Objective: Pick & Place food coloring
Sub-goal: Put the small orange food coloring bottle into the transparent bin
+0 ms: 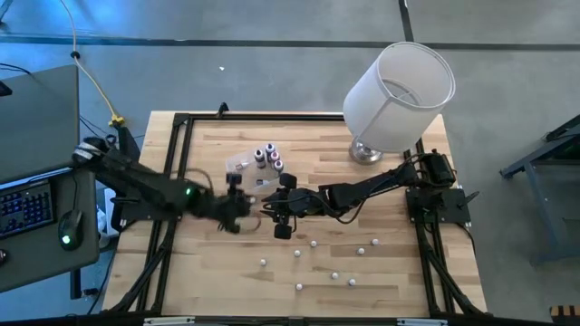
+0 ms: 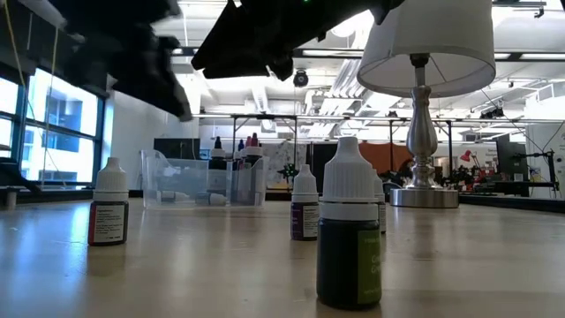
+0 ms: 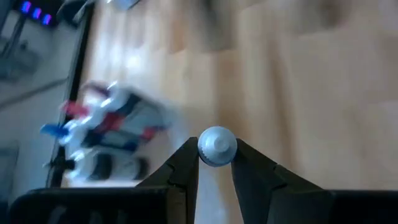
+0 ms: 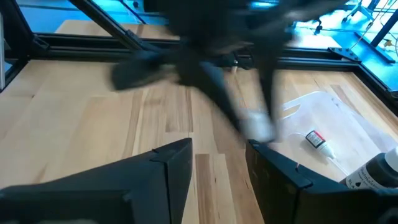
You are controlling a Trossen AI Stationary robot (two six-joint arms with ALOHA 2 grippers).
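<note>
Left gripper (image 3: 216, 171) is over the middle of the table (image 1: 399, 272), its fingers (image 3: 183, 168) clamped on the white cap of one food coloring bottle (image 3: 217, 147). Right gripper (image 4: 217, 165) sits just beside it, fingers parted with nothing between them. Several bottles (image 1: 268, 158) stand upright inside the clear tub (image 1: 246, 165) toward the far side. Small whitish bottles (image 1: 314, 243) lie scattered on the near half of the table, well apart from one another. A white lamp (image 1: 399, 86) stands at the far right corner
</note>
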